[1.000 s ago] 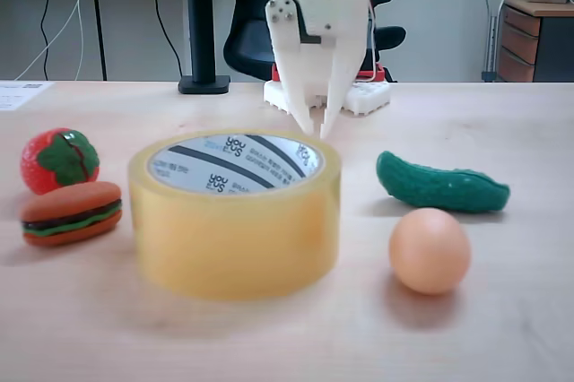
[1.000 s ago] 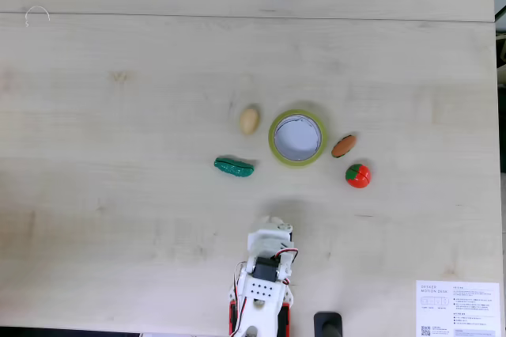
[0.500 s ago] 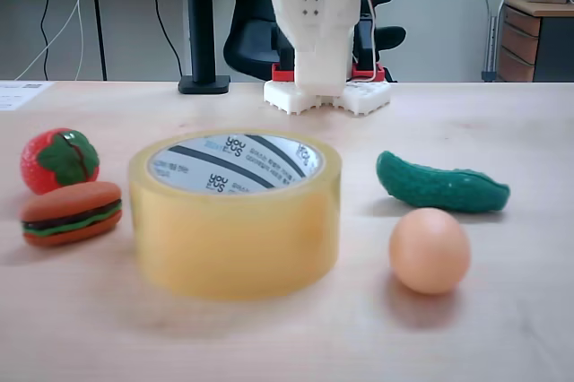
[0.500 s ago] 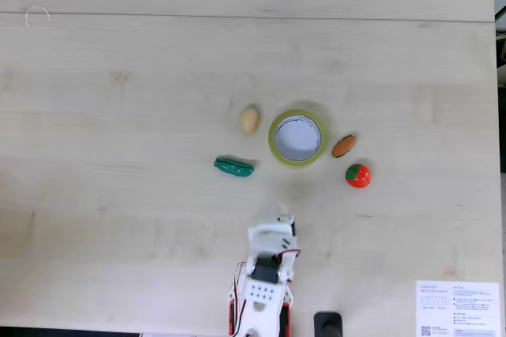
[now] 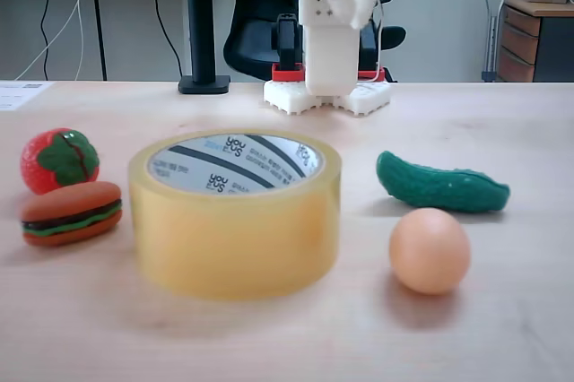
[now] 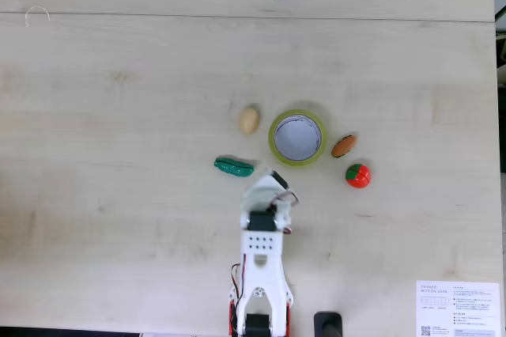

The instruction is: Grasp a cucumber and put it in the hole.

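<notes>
Gripper (image 6: 273, 176) hangs between cucumber (image 6: 234, 167) and tape roll (image 6: 297, 138), touching neither.

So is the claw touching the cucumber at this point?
Apart. In the top-down fixed view, the claw sits right of the cucumber, with bare table between them.

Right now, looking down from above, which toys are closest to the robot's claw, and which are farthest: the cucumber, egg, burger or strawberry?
From the gripper in the fixed view from above:
1. Cucumber, just to its left.
2. Egg, up and left, beside the tape roll, and burger, up and right; too close to call.
3. Strawberry, far right.
</notes>
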You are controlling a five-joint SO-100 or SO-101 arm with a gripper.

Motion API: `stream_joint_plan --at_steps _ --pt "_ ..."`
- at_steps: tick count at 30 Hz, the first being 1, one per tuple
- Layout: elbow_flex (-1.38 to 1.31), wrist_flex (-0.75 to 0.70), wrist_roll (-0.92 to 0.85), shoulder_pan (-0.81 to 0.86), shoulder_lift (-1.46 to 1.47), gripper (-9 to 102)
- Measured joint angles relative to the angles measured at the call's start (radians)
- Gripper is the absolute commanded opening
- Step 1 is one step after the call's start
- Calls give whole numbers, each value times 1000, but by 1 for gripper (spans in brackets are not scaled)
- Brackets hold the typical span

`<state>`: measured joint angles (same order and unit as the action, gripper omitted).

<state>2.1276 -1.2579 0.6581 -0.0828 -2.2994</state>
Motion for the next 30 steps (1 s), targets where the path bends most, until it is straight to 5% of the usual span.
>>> stream_joint_plan --at_steps 15,30 --pt "3 77 -362 -103 110 0" --pt "48 225 -397 -252 241 0"
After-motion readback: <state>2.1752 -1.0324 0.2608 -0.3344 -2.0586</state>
